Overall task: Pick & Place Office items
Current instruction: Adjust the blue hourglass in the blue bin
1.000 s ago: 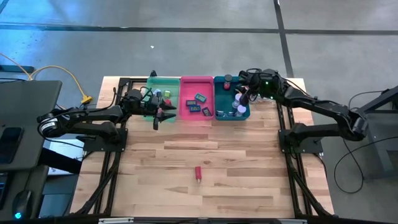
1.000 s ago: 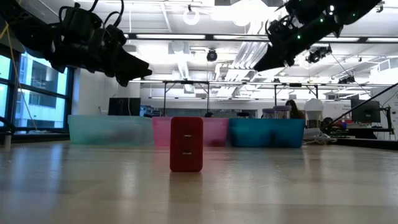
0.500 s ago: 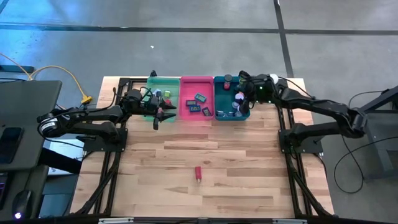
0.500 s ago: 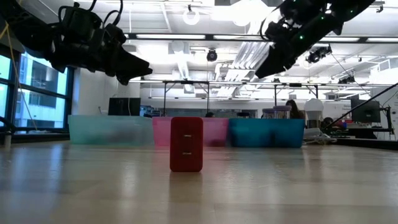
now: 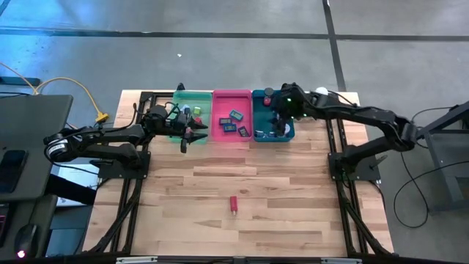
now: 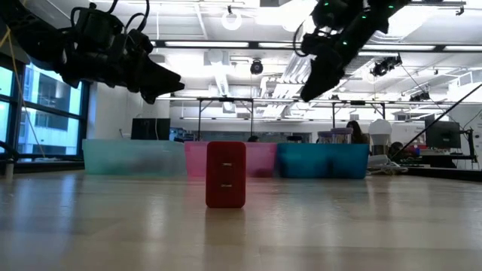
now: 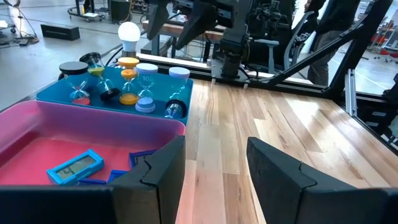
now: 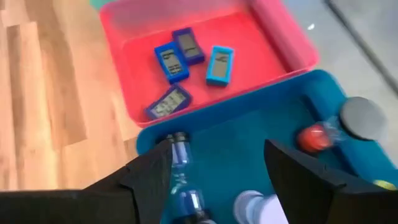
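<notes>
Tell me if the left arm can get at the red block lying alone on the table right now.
Probably yes. The red block lies alone on bare wood with nothing around it, and the left hand hovers empty by the green tray. Whether it reaches that far is unclear.

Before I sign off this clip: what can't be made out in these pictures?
- Green tray contents: high view, covered by the left gripper and arm; items too small.
- Teal tray contents: high view, partly under the right gripper.
- Most tray contents: low view, hidden by the walls.
- Red block: high view, too small for detail.
</notes>
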You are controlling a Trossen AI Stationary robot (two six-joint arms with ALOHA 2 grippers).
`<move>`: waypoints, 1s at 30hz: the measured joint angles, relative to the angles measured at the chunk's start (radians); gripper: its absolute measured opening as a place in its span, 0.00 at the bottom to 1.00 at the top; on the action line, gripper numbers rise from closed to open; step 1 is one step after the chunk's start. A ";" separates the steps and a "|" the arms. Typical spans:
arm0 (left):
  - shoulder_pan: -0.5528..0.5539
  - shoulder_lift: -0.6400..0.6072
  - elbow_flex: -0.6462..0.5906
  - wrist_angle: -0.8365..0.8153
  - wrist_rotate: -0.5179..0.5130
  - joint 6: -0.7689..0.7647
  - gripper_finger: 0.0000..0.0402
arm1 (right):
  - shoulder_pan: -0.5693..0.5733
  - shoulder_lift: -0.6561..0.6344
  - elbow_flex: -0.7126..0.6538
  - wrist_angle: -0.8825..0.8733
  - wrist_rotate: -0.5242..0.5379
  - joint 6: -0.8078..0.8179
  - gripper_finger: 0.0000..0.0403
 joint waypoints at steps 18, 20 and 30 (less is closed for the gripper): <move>0.000 0.000 0.000 -0.060 0.000 0.001 0.41 | 0.056 0.250 0.077 -0.107 0.019 -0.234 0.60; 0.000 0.000 0.000 -0.060 0.000 0.001 0.41 | 0.064 0.253 0.076 -0.100 0.042 -0.237 0.60; 0.000 0.000 0.000 -0.056 0.000 -0.005 0.41 | 0.052 0.261 0.076 -0.035 0.059 -0.236 0.60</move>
